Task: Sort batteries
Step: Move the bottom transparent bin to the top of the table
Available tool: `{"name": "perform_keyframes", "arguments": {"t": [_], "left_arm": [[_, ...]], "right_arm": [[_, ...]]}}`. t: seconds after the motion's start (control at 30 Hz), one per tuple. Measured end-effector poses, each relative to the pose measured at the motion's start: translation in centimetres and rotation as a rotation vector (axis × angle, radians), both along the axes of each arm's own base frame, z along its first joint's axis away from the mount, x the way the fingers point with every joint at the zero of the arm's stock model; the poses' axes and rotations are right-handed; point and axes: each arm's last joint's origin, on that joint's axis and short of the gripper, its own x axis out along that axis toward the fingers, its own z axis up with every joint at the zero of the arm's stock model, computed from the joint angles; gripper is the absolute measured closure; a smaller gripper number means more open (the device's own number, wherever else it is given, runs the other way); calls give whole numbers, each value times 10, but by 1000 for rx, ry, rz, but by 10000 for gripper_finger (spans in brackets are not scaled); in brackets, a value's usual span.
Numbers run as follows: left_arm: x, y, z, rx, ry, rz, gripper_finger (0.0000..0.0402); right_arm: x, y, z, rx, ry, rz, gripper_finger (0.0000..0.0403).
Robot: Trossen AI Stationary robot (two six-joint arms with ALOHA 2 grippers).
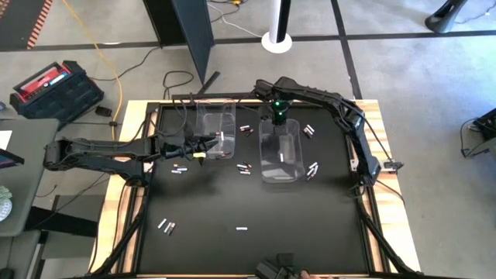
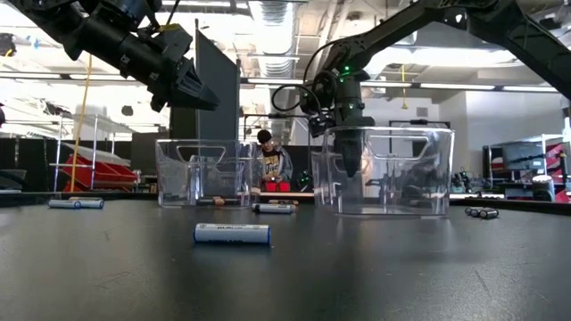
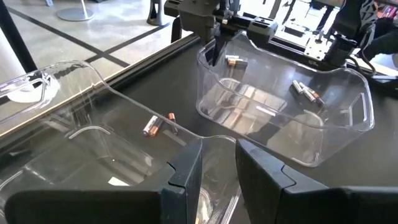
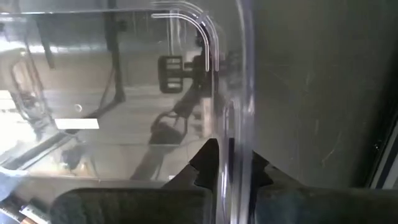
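Closest in on the table (image 1: 310, 232), well short of both grippers, one white cell (image 2: 232, 234) lies on its side by itself, with three more (image 1: 167, 226) off toward the left arm's side. More batteries (image 1: 245, 167) sit just beside the left gripper (image 1: 211, 142). That gripper hangs at the left bin's (image 1: 217, 116) rim, its fingers (image 3: 186, 177) a crack apart, and there's nothing between them that I can see. Past it, the right gripper (image 1: 279, 118) straddles the far wall of the right bin (image 1: 280, 167) and looks pinched onto that wall.

My take: these cells are light, hard and slick, and they'll roll. I'd pinch across the middle of the barrel, fingers square to its length, not at the ends.
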Motion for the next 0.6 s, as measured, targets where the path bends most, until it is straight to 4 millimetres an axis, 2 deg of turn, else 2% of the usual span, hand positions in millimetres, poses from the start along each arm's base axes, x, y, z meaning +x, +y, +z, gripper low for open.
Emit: {"name": "perform_keyframes", "arguments": {"t": [0.33, 0.6], "left_arm": [[0, 0, 0, 0, 2, 0, 310], [-1, 0, -3, -6, 31, 0, 311]], "right_arm": [[-4, -5, 3, -6, -7, -24, 342], [-24, -13, 37, -54, -72, -136, 341]]}}
